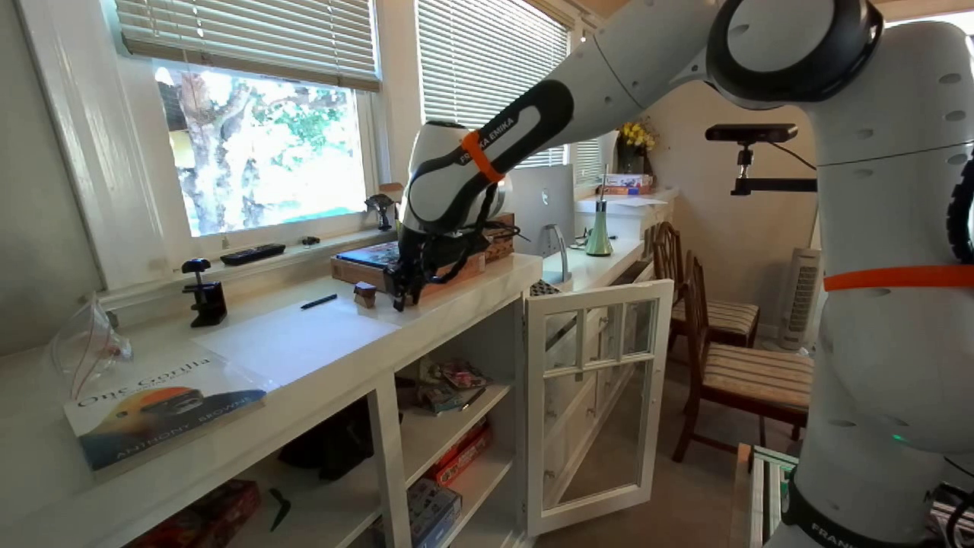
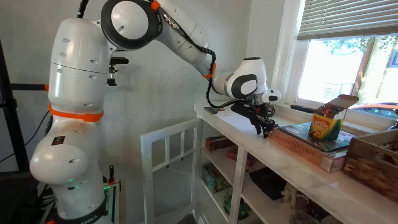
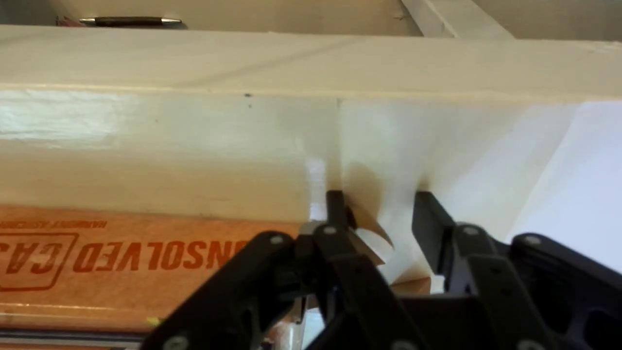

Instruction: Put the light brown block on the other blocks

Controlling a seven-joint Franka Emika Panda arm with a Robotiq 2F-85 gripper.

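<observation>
My gripper point(image 3: 379, 194) is open low over the white counter, its two black fingers apart. In the wrist view, a light brown block point(image 3: 376, 223) with a curved cutout lies between the fingers, close by the left finger; I cannot tell whether they touch. The right finger stands apart from it. A second brown piece point(image 3: 413, 286) shows behind, partly hidden by the gripper. In an exterior view, a small brown block shape point(image 1: 365, 295) stands just beside the gripper point(image 1: 405, 298). The gripper point(image 2: 262, 132) also shows by the box's near corner. Green and yellow small blocks are hidden or out of view.
A wide flat brown box point(image 2: 300, 149) lies close beside the gripper, with a crayon box point(image 2: 325, 126) on it. White paper point(image 1: 304, 339), a pen point(image 1: 319, 301), a black clamp point(image 1: 207, 301) and a book point(image 1: 163, 407) lie along the counter. A cabinet door point(image 1: 597, 411) stands open below.
</observation>
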